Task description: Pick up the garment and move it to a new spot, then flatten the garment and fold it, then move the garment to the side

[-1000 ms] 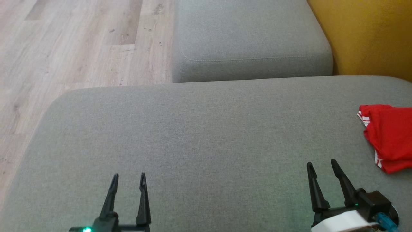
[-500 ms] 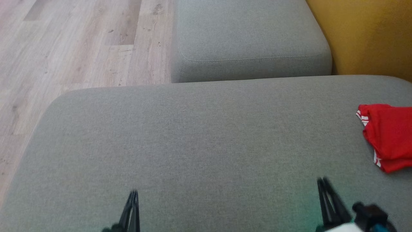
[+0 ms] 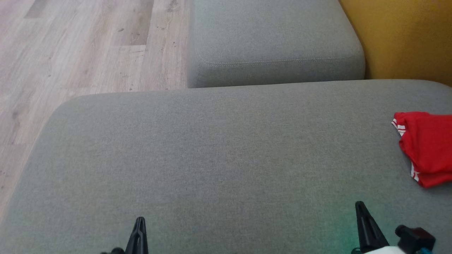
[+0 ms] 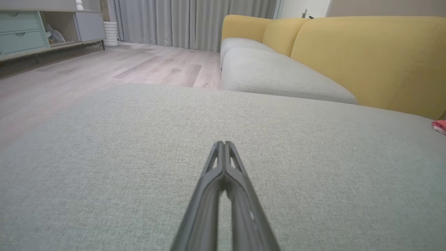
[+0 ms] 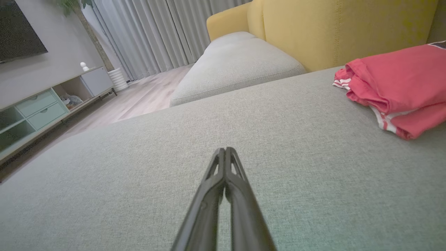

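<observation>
On woven grey cushion (image 3: 212,141): folded red garment (image 3: 429,144), white stripes; left fingers (image 4: 207,198), right fingers (image 5: 205,205) clenched, empty.

The red garment (image 3: 427,148) with white-striped trim lies folded at the cushion's right edge.

left pincer (image 3: 140,219): spread → closed, drawn back | right pincer (image 3: 359,204): spread → closed, drawn back

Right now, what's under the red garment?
The red garment lies in folded layers directly on the grey seat cushion, with the yellow backrest behind it. Anything beneath or between its folds is covered.
</observation>
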Robot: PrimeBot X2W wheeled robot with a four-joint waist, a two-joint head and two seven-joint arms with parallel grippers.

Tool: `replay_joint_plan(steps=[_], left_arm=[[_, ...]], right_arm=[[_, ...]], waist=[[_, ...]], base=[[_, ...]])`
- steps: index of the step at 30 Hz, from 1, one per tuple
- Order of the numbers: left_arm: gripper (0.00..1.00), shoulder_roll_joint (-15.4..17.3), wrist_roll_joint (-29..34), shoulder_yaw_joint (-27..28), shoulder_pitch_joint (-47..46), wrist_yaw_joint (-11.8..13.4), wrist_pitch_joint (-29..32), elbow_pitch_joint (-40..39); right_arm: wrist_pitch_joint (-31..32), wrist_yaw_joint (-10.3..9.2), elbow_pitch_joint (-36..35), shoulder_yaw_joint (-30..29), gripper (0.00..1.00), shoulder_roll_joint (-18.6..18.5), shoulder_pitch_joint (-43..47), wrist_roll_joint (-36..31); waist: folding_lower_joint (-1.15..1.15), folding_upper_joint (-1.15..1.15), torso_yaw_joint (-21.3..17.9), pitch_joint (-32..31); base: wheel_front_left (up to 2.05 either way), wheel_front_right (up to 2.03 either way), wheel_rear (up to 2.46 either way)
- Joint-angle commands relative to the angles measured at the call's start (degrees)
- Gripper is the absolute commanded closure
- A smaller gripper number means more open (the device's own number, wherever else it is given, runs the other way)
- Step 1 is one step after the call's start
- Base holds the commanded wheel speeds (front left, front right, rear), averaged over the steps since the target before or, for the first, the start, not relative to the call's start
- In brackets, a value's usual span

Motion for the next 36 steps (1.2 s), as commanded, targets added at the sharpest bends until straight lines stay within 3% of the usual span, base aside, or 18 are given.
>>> replay_joint_plan(steps=[1,36], left_arm=[[1.00,0.21,-1.45,1.17,-2.83,-0.40,0.22,-1.63],[1.00,0.80,-25.86,5.59,-7.25,-4.11,5.27,-1.44]], right_arm=[[0.15,0.05,-1.96,-0.49,1.00,-0.04,-2.65,1.49],[5.63,0.17,-2.33,-3.00,1.00,0.00,-7.09,24.50]], waist=[[0.00,0.00,-0.01,0.05],[0.00,0.00,-0.40,2.05]], base=[[0.00,0.00,0.00],[0.00,0.00,0.00]])
